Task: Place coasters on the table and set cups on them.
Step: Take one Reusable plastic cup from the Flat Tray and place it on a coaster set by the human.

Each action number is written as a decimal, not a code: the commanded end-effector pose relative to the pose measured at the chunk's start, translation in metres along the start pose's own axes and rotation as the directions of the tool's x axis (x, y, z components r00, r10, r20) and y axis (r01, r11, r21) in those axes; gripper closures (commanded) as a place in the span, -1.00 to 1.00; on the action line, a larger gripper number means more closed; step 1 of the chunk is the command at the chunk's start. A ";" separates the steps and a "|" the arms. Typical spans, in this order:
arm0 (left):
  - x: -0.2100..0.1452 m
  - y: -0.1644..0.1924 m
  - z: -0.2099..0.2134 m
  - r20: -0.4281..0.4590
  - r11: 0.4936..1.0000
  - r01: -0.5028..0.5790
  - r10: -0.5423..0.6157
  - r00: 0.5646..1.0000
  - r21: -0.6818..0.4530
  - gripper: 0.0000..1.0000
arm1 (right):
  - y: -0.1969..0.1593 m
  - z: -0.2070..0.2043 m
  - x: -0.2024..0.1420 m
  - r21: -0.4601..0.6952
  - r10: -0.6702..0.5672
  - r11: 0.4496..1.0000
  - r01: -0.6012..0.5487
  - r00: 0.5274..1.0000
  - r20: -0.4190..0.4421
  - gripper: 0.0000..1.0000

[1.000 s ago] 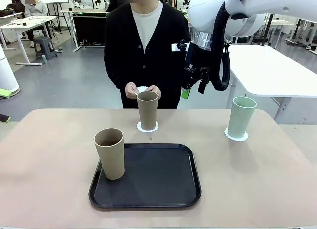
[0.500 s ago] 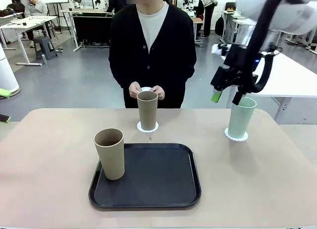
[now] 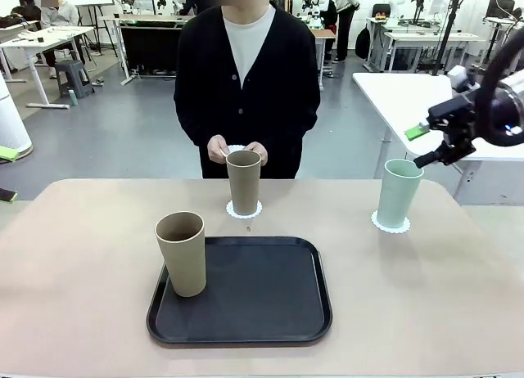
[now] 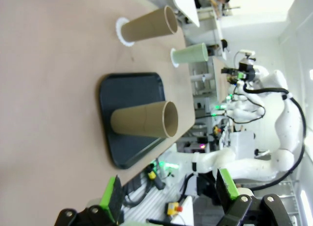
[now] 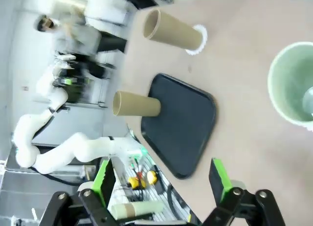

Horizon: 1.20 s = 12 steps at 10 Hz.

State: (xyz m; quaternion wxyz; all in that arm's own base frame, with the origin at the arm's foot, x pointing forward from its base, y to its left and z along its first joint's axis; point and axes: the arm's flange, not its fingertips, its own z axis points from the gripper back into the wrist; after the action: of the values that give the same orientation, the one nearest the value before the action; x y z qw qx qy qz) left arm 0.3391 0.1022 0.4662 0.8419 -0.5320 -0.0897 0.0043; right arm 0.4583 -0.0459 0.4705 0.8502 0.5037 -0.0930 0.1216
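On the table (image 3: 82,255), the mint cup (image 3: 399,194) near the far right corner can be knocked off its coaster (image 3: 381,224) by the wide-open, empty right gripper (image 3: 419,147) close by.

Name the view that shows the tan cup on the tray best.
Front view: the tan cup stands upright and whole at the tray's left edge. Both wrist views show it rolled sideways, smaller in the right wrist's.

No lettering, label, brand name, number or sign is legible anywhere in these views.
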 end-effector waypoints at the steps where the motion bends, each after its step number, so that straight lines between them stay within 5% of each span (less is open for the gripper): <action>1: -0.001 -0.001 0.001 0.003 1.000 0.007 -0.007 1.000 -0.012 -1.00 | -0.033 0.011 -0.037 0.169 0.011 0.986 -0.014 1.000 0.024 -1.00; 6: -0.001 -0.001 0.001 0.003 1.000 0.007 -0.007 1.000 -0.012 -1.00 | -0.069 0.035 -0.115 0.237 -0.046 0.971 0.011 0.989 0.143 -1.00; 12: -0.001 -0.001 0.001 0.003 1.000 0.007 -0.007 1.000 -0.012 -1.00 | -0.078 0.042 -0.120 0.237 -0.074 0.971 0.038 0.987 0.143 -1.00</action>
State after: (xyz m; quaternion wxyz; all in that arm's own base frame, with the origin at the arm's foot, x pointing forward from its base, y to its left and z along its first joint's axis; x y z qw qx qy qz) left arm 0.3392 0.1021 0.4663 0.8420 -0.5320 -0.0897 0.0041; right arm 0.3634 -0.1343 0.3918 0.7775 0.6117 -0.1297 0.0667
